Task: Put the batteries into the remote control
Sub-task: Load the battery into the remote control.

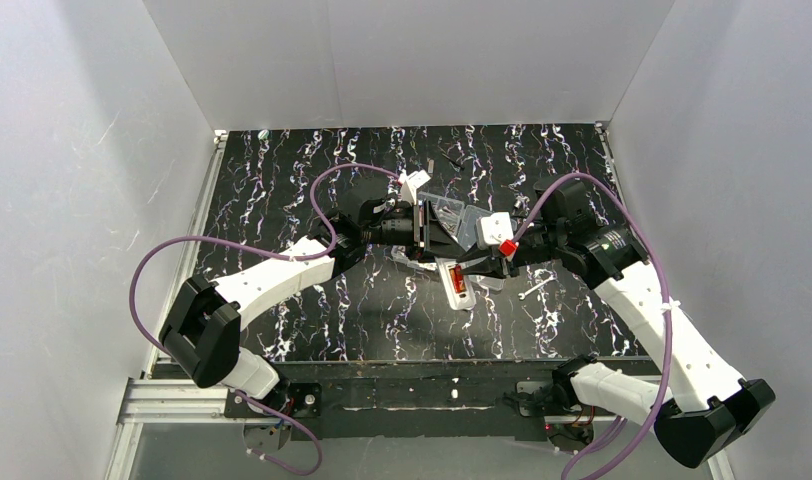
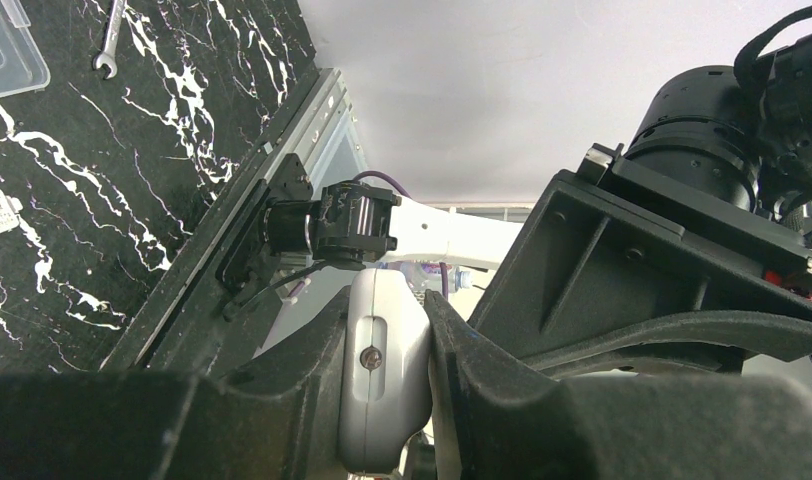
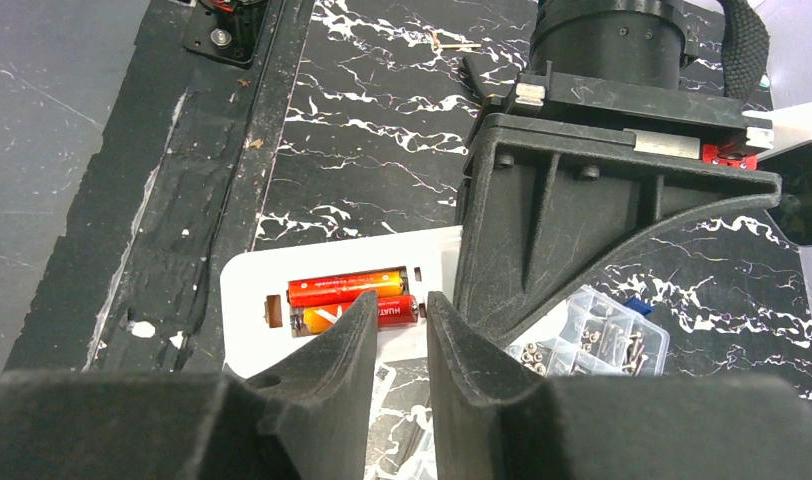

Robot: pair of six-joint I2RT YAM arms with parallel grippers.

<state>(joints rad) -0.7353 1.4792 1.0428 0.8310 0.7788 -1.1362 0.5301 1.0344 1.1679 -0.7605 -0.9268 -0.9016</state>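
While left tool (image 2: 382, 335) overlaps remote control (image 3: 250, 290), screw box (image 3: 604, 338) sits just beside.

Tally of things on the black, white-veined tabletop (image 1: 282, 200)

One slim white rectangular remote control (image 3: 244, 295), with two red-orange cylindrical batteries (image 3: 347, 287) lying in its recess; one small silver metal wrench (image 1: 530, 291); one clear plastic compartment box (image 3: 607, 335) holding tiny metal screws (image 3: 542, 352), too small and too many to count; one small rounded white plastic piece (image 2: 382, 390); two white robot arms (image 1: 272, 280), which carry one left end effector (image 2: 382, 310) and one right end effector (image 3: 397, 300).
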